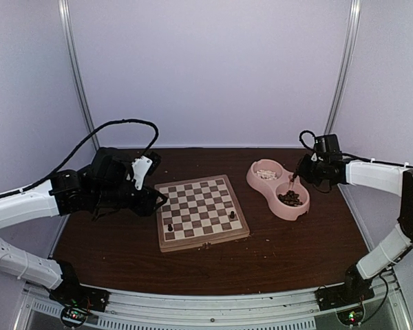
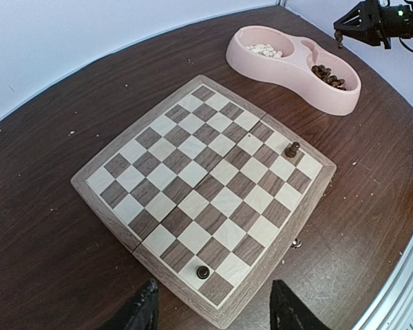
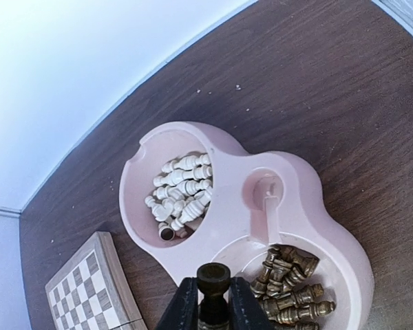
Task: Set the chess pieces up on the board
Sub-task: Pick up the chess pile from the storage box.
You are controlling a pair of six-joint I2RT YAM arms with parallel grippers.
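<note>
My right claw point(image 3: 213, 308) is clamped on a dark piece point(image 3: 213, 276) above the pink bowl point(image 3: 227, 220); my left claw point(image 2: 217, 313) hangs apart, empty. Pick step, I judge. Next, carry it toward 9 o'clock to the board point(image 1: 201, 210) and set it upright.

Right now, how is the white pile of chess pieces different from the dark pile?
The white pile is cream; the dark pile is brown-black. The white pile sits in the pink bowl's far hollow, the dark pile in its near one. The right tool grips a dark piece above the dark pile, not the white pile. Both lie jumbled.
</note>
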